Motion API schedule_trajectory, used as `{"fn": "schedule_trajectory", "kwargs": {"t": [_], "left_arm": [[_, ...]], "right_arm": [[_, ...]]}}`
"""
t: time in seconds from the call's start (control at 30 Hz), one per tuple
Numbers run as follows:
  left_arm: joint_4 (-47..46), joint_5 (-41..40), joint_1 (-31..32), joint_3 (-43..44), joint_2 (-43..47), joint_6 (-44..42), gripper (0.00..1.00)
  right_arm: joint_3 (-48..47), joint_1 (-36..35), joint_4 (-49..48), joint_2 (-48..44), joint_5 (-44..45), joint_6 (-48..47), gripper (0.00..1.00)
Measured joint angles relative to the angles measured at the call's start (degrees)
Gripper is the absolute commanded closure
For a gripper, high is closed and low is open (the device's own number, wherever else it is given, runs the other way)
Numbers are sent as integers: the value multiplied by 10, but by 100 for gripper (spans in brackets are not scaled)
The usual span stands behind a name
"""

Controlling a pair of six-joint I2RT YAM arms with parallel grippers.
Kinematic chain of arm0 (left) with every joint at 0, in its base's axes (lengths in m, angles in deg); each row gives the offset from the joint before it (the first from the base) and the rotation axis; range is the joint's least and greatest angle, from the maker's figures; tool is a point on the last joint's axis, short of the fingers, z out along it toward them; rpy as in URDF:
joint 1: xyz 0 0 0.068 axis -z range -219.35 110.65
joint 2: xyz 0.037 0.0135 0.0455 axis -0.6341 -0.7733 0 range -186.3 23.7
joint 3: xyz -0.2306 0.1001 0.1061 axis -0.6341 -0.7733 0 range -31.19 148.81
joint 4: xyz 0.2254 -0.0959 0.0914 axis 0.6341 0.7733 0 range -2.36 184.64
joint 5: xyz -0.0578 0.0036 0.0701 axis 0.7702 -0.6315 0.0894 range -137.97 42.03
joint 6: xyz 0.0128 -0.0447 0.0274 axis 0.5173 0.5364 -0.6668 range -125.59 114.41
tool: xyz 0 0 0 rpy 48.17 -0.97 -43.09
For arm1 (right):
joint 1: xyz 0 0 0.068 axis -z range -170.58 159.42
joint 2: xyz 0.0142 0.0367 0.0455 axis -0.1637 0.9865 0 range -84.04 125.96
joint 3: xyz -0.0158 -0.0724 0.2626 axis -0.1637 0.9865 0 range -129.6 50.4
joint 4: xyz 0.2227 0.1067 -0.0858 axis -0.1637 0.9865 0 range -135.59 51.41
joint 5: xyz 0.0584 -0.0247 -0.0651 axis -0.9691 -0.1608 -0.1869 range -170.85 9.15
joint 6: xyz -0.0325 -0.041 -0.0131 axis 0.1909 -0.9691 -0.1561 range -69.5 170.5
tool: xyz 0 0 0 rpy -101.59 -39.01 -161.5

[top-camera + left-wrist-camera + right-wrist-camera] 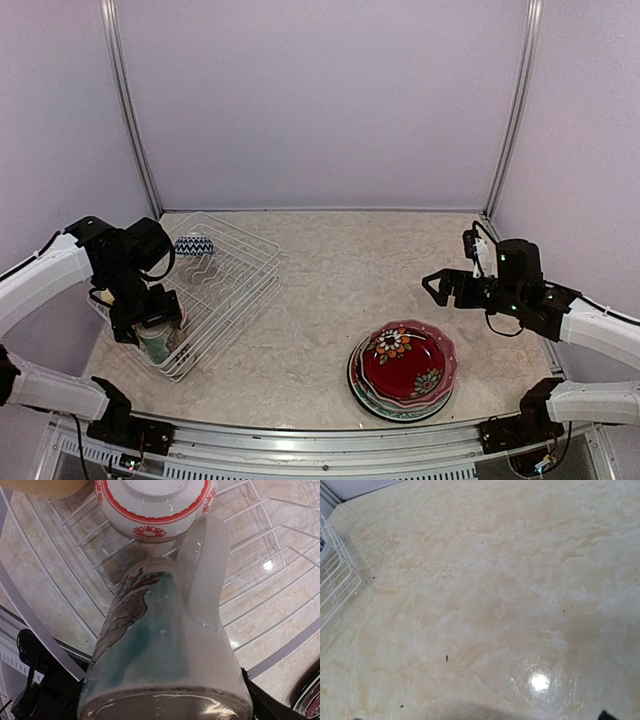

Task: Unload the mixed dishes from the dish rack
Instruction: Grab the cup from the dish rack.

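On the marbled beige worktop [330, 290], a white wire rectangular dish rack [240, 268] sits by the left edge. A stack of ceramic plates [405, 365], red floral one on top, lies by the near edge, towards the right corner. At the rack's near end, the left gripper [150, 318] is closing around a cream-and-teal ceramic mug [160, 645], beside a white red-trimmed bowl [150, 505]. The right gripper [436, 288] hovers near the right edge, fingers apart.

no readable text, labels, brands or numbers anywhere
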Motion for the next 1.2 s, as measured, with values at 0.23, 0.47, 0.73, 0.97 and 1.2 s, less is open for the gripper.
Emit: {"fn": "schedule_trajectory", "kwargs": {"t": [0.23, 0.47, 0.73, 0.97, 1.2], "left_arm": [[0, 0, 0, 0, -20, 0, 19], [0, 1, 0, 0, -20, 0, 43], [3, -1, 0, 4, -20, 0, 58], [13, -3, 0, 64, -18, -5, 64], [15, -4, 0, 126, -13, -24, 67]], "right_arm": [[0, 0, 0, 0, 0, 1, 0], [0, 0, -4, 0, 0, 0, 0], [0, 0, -4, 0, 1, 0, 0], [0, 0, -4, -2, 0, 0, 0], [0, 0, -4, -2, 0, 0, 0]]}}
